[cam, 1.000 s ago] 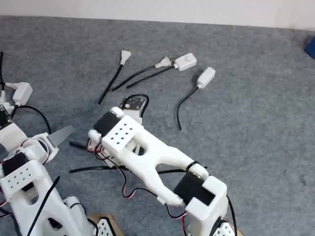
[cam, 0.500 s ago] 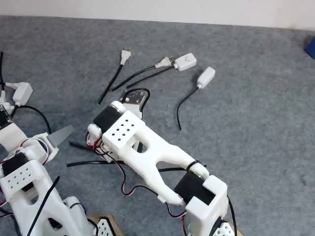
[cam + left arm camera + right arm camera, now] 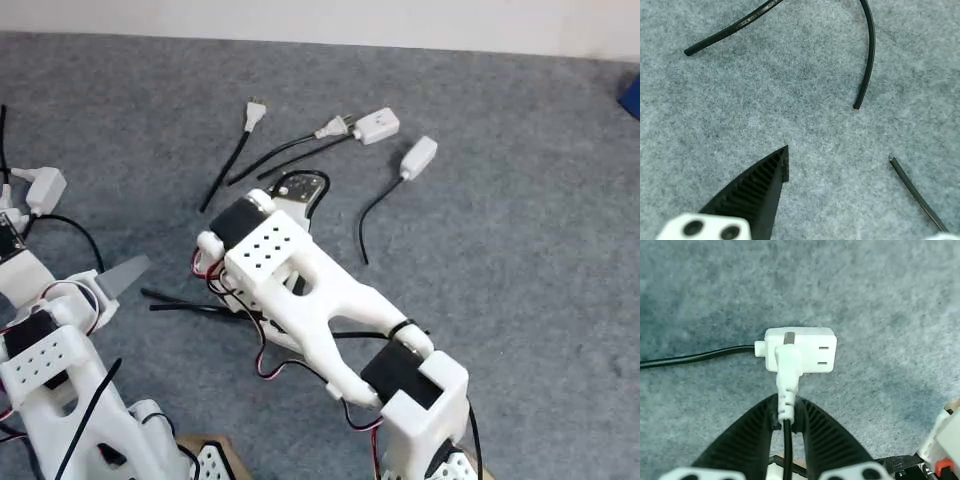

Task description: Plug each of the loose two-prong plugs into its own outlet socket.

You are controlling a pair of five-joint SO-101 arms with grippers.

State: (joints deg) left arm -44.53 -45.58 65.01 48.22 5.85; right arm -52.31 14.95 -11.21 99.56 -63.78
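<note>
White moulded plastic is making up the plug [image 3: 787, 371] that is showing between the right gripper's [image 3: 786, 407] black fingers [image 3: 752, 432]. They are closed on the plug's ribbed tail and black cord [image 3: 786, 440]. The plug is being held above a white socket [image 3: 812, 352] on the grey carpet [image 3: 880, 285], with a grey metal tab showing at its nose and two slots facing up beside it. The prongs are not sitting in the socket.

From above, this pair is hidden under the right arm [image 3: 300, 290], with a loose plug [image 3: 254, 112] and a free socket [image 3: 419, 155] lying beyond it. A third socket [image 3: 42, 187] is lying by the left arm [image 3: 50, 370]. The left gripper [image 3: 120, 276] is hanging wide open over carpet and cut cord ends [image 3: 856, 105].

These parts are probably going to handle as light, hard and rather slick. The cords are looking limp yet springy, so they are likely to drag a plug off line. The best hold is looking like the moulded body just behind the prongs, across its flat sides, not the cord. A socket is resting unanchored, so it is likely to slide under a push unless the other gripper is bracing it.
</note>
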